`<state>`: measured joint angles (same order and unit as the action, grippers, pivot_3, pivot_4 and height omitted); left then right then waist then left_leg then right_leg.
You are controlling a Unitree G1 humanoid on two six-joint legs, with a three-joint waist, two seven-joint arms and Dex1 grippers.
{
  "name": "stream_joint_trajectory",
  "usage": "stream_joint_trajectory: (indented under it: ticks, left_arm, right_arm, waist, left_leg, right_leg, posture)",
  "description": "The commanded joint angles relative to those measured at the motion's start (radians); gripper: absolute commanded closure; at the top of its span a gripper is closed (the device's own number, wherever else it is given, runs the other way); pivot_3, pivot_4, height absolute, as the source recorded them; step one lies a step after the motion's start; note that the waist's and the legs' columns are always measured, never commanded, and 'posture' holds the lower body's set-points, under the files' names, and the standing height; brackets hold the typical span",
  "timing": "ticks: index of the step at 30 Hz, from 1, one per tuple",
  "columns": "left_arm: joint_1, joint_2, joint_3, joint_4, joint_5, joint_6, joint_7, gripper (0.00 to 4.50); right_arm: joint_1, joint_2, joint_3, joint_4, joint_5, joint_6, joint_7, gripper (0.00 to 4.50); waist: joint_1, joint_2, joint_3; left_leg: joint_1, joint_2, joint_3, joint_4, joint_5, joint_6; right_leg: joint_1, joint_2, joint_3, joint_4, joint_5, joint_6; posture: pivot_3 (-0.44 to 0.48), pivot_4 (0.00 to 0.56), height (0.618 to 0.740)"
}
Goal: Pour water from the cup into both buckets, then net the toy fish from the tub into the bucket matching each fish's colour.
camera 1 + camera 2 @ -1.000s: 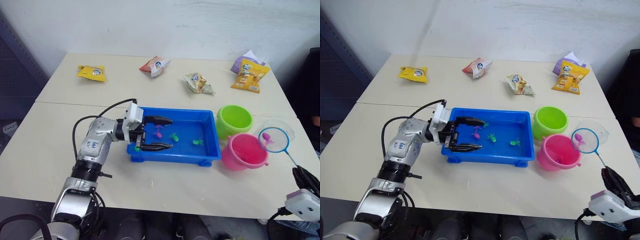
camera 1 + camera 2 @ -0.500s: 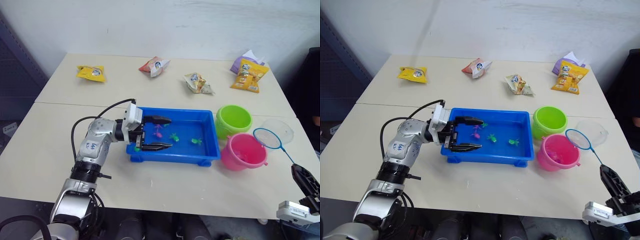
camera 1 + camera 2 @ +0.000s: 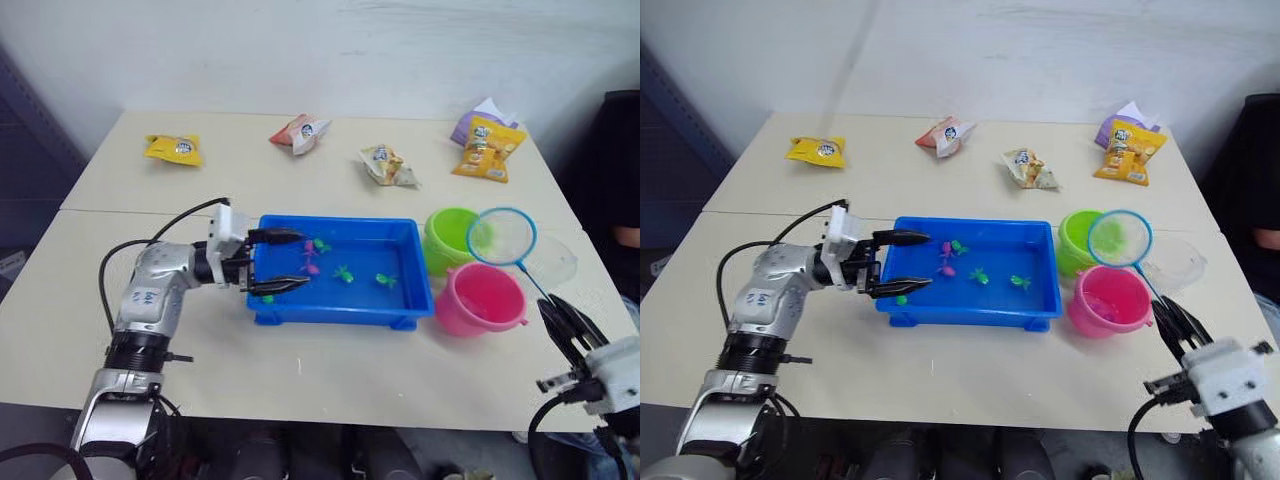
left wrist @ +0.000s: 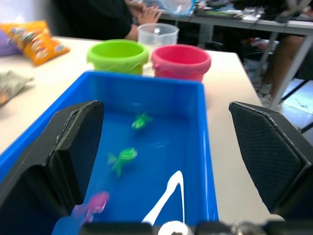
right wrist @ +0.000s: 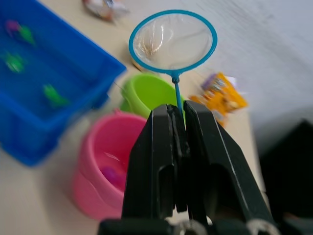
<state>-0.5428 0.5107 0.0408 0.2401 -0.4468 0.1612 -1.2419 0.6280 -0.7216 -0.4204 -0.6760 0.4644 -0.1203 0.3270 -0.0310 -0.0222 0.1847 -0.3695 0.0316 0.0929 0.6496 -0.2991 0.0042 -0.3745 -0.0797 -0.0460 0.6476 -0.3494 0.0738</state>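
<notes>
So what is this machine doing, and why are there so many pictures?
It is a robot with two arms, and each arm ends in black jaws. Two pictures come from cameras on its head, looking down at the table. The other two come from cameras on its wrists. The right gripper is shut on the handle of a little net, lifted above the green bucket and pink bucket. The left gripper is open at the end of the blue tub, where toy fish float. Snack packets lie behind.
</notes>
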Motion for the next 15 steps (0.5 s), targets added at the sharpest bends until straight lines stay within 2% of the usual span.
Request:
stream_joint_trajectory:
  ticks: [1,5,8,12,15]
  left_arm:
    - [0.051,0.052,0.062,-0.035,-0.02,0.002,0.008,0.08]
    - [0.118,0.091,0.122,-0.048,-0.02,-0.01,0.052,0.08]
    - [0.172,0.106,0.162,-0.098,-0.037,0.008,0.085,0.08]
    - [0.244,0.12,0.198,-0.16,-0.042,0.009,0.118,0.08]
    - [0.274,0.131,0.21,-0.196,-0.049,0.021,0.131,0.08]
  right_arm:
    - [-0.127,-0.086,0.071,-0.093,0.239,0.229,0.053,4.5]
    - [-0.328,-0.169,0.166,-0.086,0.393,0.472,0.049,4.5]
    - [-0.482,-0.232,0.225,-0.037,0.431,0.612,0.09,4.5]
    - [-0.721,-0.279,0.373,0.078,0.401,0.761,0.204,4.5]
    - [-0.885,-0.253,0.487,0.165,0.324,0.862,0.213,4.5]
  waist:
    - [0.001,0.0,0.0]
    - [0.007,0.0,0.0]
    - [0.011,-0.001,0.0]
    - [0.007,-0.001,0.0]
    - [0.004,-0.001,0.001]
  left_leg:
    - [0.0,0.0,0.0,0.0,0.0,0.0]
    - [-0.001,0.0,-0.002,-0.001,0.0,0.0]
    - [-0.003,-0.001,-0.003,0.0,-0.001,0.002]
    - [-0.003,-0.002,-0.002,0.001,-0.003,0.005]
    - [-0.004,-0.001,-0.003,0.0,-0.003,0.005]
  right_leg:
    - [0.0,0.0,0.0,0.0,0.0,0.0]
    - [-0.001,0.0,-0.001,0.0,0.0,-0.001]
    - [-0.001,-0.002,-0.003,-0.001,0.0,0.0]
    - [-0.001,-0.004,-0.003,-0.003,0.0,0.0]
    - [-0.002,-0.005,-0.004,-0.004,0.0,0.0]
  posture:
    - [0.0,0.15,0.738]
    - [0.0,0.15,0.738]
    - [0.0,0.15,0.738]
    - [0.0,0.15,0.738]
    - [0.0,0.15,0.738]
